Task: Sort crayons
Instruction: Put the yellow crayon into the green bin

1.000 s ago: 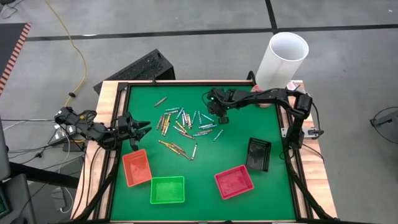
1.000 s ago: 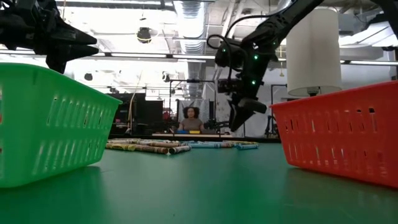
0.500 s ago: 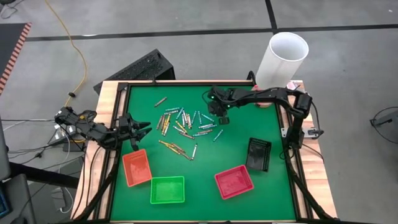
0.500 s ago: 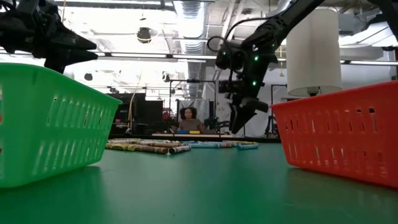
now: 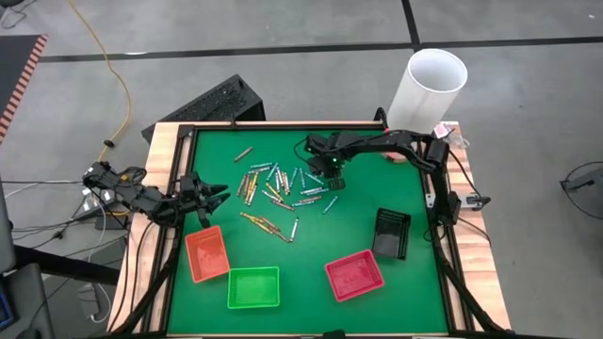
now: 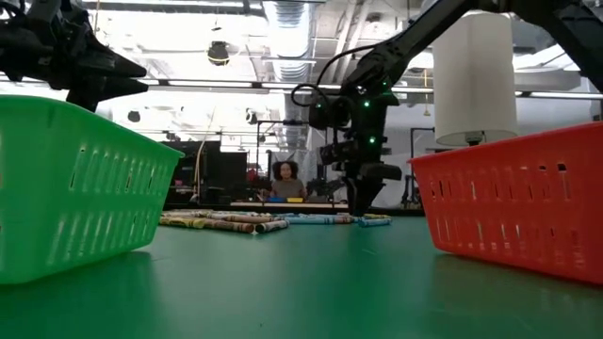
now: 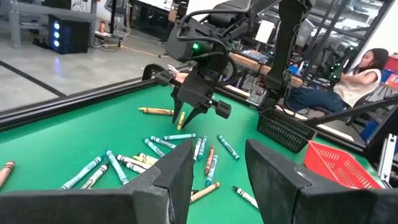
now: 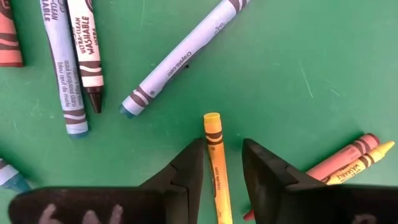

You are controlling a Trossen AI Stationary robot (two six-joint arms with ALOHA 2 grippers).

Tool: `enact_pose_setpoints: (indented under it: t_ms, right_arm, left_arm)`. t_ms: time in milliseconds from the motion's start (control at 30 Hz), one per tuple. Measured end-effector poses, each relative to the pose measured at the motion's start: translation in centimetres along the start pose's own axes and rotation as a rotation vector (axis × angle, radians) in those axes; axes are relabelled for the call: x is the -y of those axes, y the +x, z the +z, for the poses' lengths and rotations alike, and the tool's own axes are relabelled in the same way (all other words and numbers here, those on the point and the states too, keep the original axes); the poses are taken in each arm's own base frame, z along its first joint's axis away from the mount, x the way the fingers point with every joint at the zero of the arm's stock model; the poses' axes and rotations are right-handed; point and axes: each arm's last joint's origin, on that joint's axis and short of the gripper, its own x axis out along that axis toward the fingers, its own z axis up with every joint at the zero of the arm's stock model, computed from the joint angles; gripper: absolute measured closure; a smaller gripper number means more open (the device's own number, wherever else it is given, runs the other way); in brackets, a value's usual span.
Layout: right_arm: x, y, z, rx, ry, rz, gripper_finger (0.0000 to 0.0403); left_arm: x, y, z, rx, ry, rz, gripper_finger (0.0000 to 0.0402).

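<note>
Right gripper (image 5: 334, 175) hangs low over the upper middle of the green worktop (image 5: 415, 282), at the right edge of the crayon scatter; its fingers (image 8: 186, 168) stand apart with a yellow crayon (image 8: 216, 163) lying lengthwise in the gap, and whether they touch it cannot be told. The left gripper (image 5: 215, 195) waits at the left edge of the frame, above the orange tray, its fingers (image 7: 180, 171) also apart and holding nothing.

One white cylinder (image 5: 429, 91) stands at the worktop's upper right corner. Four trays sit along the lower part: one orange tray (image 5: 206, 253) at lower left, one green tray (image 5: 253, 287) beside it, one red tray (image 5: 354, 274) to the right, and one black tray (image 5: 391, 234) above the red one.

The crayons (image 5: 278, 193) lie spread across the upper middle of the worktop, all outside the trays, with one stray near the upper edge. They overlap too much for a sure count from above. Close up, the right wrist view shows two light blue, one brown, and a pink and a yellow one touching, several cut off by the frame edges.

In the low view a seated person (image 6: 287, 181) shows far behind the worktop.
</note>
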Motion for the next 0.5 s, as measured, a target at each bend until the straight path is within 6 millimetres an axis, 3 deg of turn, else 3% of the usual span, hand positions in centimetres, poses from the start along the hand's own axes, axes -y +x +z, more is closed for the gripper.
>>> enact_pose_setpoints:
  t_ms: [300, 500]
  right_arm:
    - [-0.01, 0.29, -0.36, -0.042, 0.068, 0.01, 0.0388]
    - [-0.15, -0.08, -0.09, -0.028, 0.108, -0.021, 0.0398]
  left_arm:
    - [0.0, 0.0, 0.0, 0.0, 0.001, -0.001, 0.0267]
    - [0.02, 0.0, -0.01, -0.002, 0.001, -0.006, 0.0267]
